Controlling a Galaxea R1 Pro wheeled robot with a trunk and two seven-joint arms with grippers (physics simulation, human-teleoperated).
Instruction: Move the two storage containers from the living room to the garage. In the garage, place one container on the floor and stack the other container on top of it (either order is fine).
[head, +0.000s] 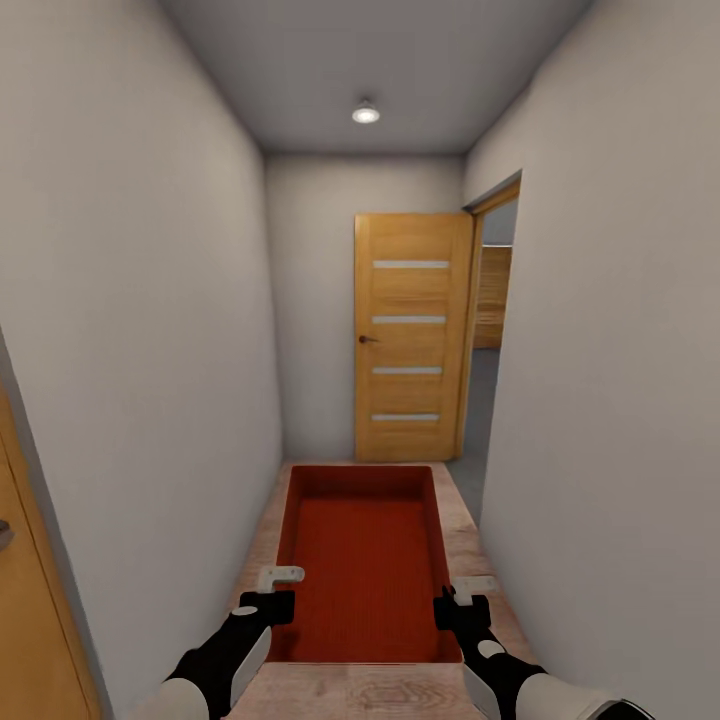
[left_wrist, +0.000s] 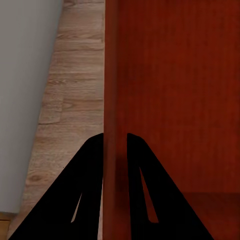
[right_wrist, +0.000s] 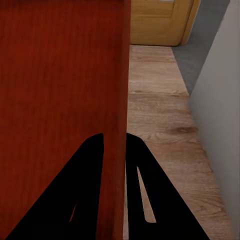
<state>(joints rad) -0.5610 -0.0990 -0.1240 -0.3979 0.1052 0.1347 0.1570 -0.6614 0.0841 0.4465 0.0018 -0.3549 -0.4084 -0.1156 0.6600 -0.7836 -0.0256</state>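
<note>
Both our black grippers, left (head: 279, 592) and right (head: 458, 603), pinch the long side walls of one orange-red topless rectangular bin (head: 366, 570), carried above wood-plank hallway flooring (head: 470, 545). We judge transport underway: grey garage-like concrete (head: 478, 420) lies beyond the open wooden door (head: 412, 340); stacking remains.

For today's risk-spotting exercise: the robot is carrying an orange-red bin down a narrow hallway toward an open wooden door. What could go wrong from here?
1. The orange-red rectangular topless bin is held only by its thin side walls, the left gripper and right gripper each pinching one; it might slip or tilt.
2. The pale hallway walls stand close on both sides, so the bin could scrape them.
3. Turning right past the open wooden plank door may clip the bin's far corner.
</note>
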